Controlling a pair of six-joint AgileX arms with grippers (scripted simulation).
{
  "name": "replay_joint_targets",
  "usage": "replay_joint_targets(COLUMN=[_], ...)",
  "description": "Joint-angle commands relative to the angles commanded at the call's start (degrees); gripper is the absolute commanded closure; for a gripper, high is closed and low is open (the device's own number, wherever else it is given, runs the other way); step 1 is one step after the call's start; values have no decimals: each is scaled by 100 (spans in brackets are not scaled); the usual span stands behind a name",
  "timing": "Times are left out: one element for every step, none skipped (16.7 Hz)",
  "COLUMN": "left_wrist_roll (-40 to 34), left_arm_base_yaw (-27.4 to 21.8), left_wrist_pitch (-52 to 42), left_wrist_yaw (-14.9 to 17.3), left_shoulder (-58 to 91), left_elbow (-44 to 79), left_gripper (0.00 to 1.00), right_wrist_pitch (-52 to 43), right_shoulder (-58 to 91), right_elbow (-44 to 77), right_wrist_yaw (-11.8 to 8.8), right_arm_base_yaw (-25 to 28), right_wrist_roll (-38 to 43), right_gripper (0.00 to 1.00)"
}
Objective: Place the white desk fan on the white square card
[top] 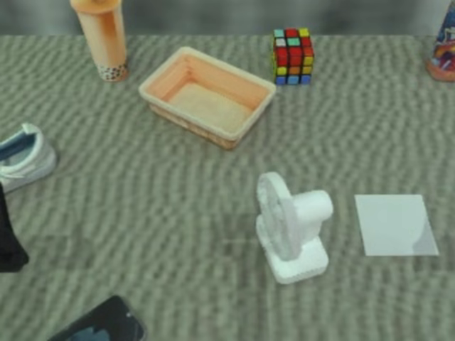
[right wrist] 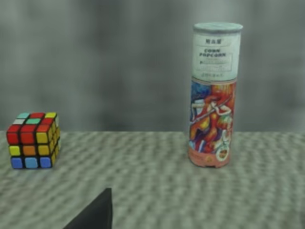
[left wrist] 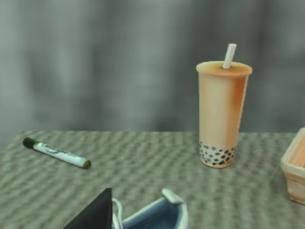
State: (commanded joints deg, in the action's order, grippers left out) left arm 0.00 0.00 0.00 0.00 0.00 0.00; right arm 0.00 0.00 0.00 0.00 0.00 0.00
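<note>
Neither claw is near the white desk fan [top: 293, 226] at lower centre, their state unseen; first step: grasp it, beside the white square card [top: 395, 224].

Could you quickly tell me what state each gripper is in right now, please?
Left gripper: at the table's left edge, state cannot be told.
Right gripper: not in view.

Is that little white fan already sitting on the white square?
Apart. The top view shows the white desk fan standing left of the white square card, with bare table between them.
</note>
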Motion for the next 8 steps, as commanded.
replay_joint_targets(left_wrist_roll=[0,0,0,0,0,0,0,0], left_arm_base_yaw=[0,0,0,0,0,0,0,0], left_wrist_pitch=[0,0,0,0,0,0,0,0], left_wrist_yaw=[0,0,0,0,0,0,0,0], left_shoulder=[0,0,0,0,0,0,0,0], left_elbow=[0,0,0,0,0,0,0,0], left_gripper=[0,0,0,0,0,0,0,0], right_wrist_pitch=[0,0,-56,-170,-337,-550,-801,-1086], right_shoulder=[0,0,57,174,352,591,890,1248], right_elbow=[0,0,53,165,337,569,860,1207], right_wrist_yaw=[0,0,-1,-1,1,3,7,11], right_arm_base_yaw=[0,0,27,81,160,260,379,515], right_wrist_roll=[0,0,11,33,69,118,179,254], right_gripper=[0,0,0,0,0,0,0,0])
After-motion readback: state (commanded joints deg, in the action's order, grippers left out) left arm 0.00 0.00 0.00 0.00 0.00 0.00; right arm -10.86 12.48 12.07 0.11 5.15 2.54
